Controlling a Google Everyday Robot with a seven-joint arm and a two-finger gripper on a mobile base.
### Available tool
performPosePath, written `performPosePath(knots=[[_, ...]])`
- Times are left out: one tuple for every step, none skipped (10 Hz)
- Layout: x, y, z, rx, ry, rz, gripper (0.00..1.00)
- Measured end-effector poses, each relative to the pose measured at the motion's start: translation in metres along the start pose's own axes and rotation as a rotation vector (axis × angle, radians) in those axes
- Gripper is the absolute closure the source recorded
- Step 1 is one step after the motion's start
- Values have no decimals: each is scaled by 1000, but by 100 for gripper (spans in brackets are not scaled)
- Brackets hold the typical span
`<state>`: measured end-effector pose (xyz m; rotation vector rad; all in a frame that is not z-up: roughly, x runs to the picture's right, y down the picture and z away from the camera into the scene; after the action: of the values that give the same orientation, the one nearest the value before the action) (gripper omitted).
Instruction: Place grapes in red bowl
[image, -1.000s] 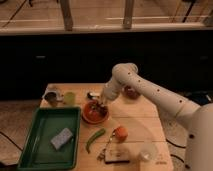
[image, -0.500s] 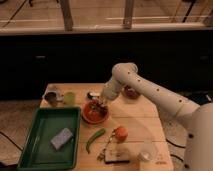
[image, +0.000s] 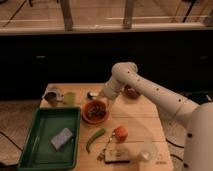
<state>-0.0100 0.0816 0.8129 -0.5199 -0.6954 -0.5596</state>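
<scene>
The red bowl (image: 95, 112) sits on the wooden table, left of centre. A dark clump, the grapes (image: 95, 111), lies inside it. My gripper (image: 103, 99) is at the end of the white arm, which reaches in from the right. It hangs just above the bowl's back right rim, close to the grapes. I cannot tell whether it touches them.
A green tray (image: 40, 145) with a grey sponge (image: 62, 138) is at the front left. A long green vegetable (image: 95, 140), an orange fruit (image: 120, 133), a clear cup (image: 145, 150) and a packet (image: 117, 155) lie in front. A darker red round thing (image: 131, 91) and two cups (image: 60, 97) stand behind.
The gripper has risen from down in the bowl to just above its back rim. The dark clump hung from the gripper before and now lies in the bowl.
</scene>
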Motion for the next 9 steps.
performPosePath(knots=[[0,0,0,0,-3,-1,20],[1,1,0,0,-4,-2,20],[1,2,-1,0,-5,-6,20],[2,2,-2,0,-7,-10,20],[2,2,-2,0,-9,-13,20],[2,2,-3,-1,-10,-17,20],[2,3,-3,-1,-11,-20,20],[2,3,-3,-1,-11,-20,20],[2,3,-3,-1,-11,-20,20]])
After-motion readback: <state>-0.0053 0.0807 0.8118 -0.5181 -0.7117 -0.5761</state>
